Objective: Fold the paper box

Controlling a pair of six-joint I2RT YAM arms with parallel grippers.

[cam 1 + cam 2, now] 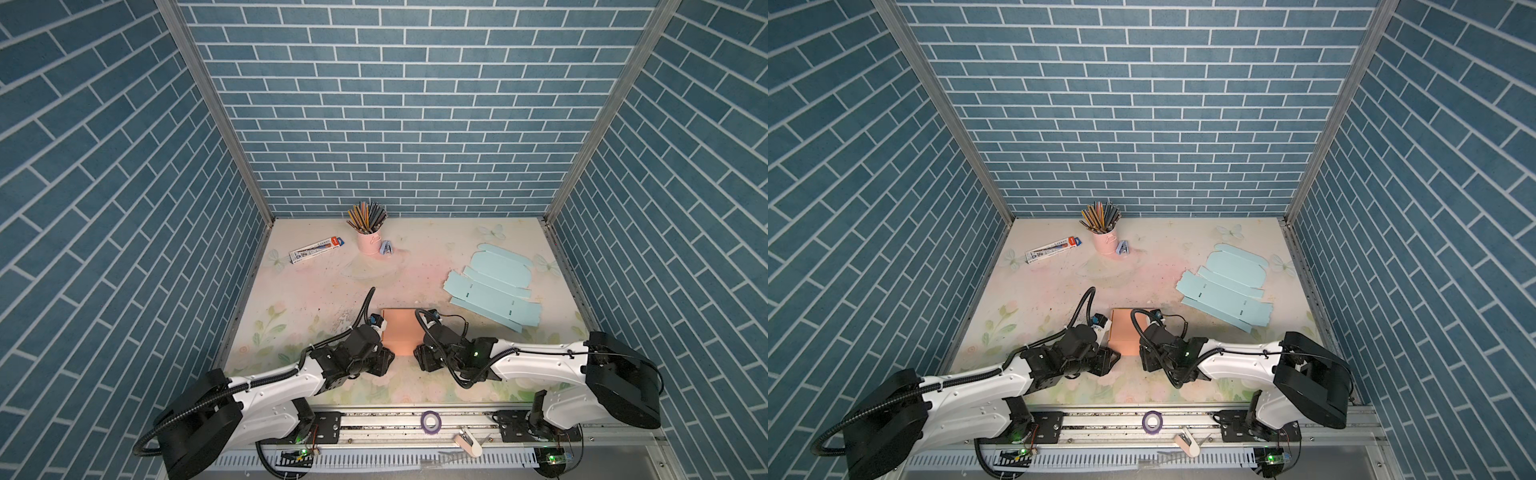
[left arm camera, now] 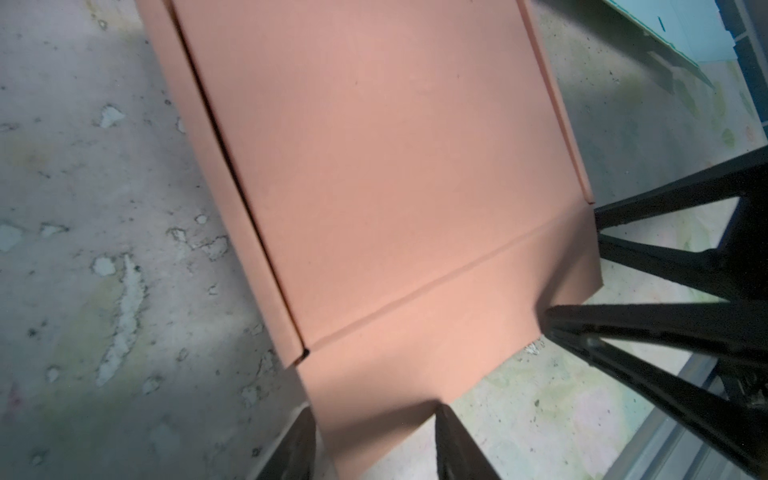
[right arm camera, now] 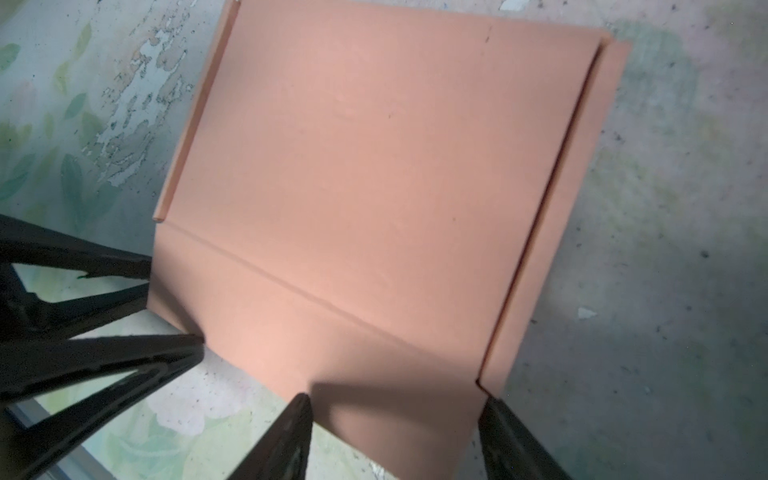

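The salmon-orange paper box [image 1: 399, 332] sits on the worktop [image 1: 316, 299] near the middle of its front edge, between the two arms in both top views. Its broad top panel lies flat with a narrow strip along each long side. A crease sets off a front flap [image 2: 415, 353] that points toward the front edge. No print or label shows on the box.

The left tool [image 2: 374, 409] has its jaws moderately apart. Its black fingers [image 2: 291, 449] straddle one end of that flap, and the card shows in the gap between them. The right tool [image 3: 395, 398] stands wider, with one finger on either side of the flap's other end.

A pale blue cardboard blank [image 1: 490, 286] lies unfolded and flat near the right edge, marked only by small dark slots. By the rear edge, left of the middle, a pink cup [image 1: 369, 243] holds a fan of pencils [image 1: 366, 216], with a small blue item [image 1: 386, 249] just beside it. Toward the rear left corner lies a long white package [image 1: 318, 249] with a red end. Its printing is too small to read. A purple tape roll [image 1: 431, 422] rests on the metal rail below the front edge.
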